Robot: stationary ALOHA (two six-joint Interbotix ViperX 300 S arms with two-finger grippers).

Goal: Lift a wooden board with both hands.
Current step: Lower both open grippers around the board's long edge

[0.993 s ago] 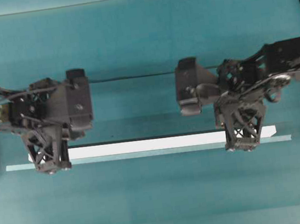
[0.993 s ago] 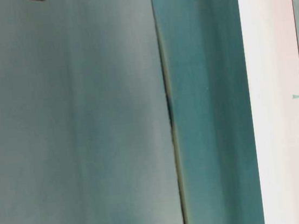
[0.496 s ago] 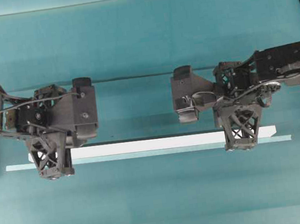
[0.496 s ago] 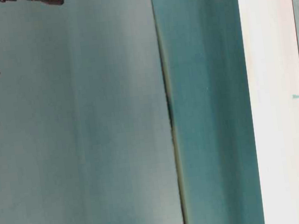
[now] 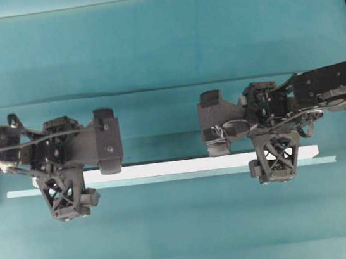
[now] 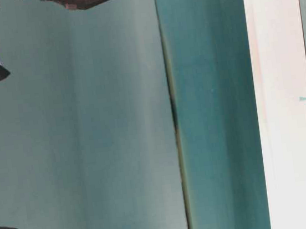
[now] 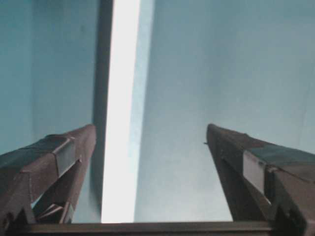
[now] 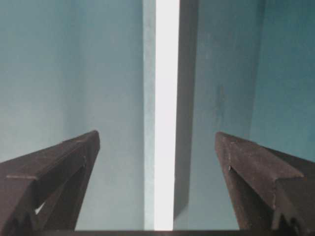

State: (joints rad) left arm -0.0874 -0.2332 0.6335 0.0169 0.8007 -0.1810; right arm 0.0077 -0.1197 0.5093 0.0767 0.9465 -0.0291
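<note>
The overhead view looks straight down on the table (image 5: 161, 41) from well above. The table-level view sits very close, turned sideways (little is readable there). Each wrist view looks out between its own fingers (image 7: 54, 157) (image 8: 256, 167). All four share the wooden board (image 5: 165, 168).

Light was even and fairly bright overhead. The wooden board (image 7: 120, 98) glared pure white, blown out between the left tool's (image 7: 150, 142) fingers, with a dark shadow band beside it. The table-level view was fairly sharp; the tool parts clear.
</note>
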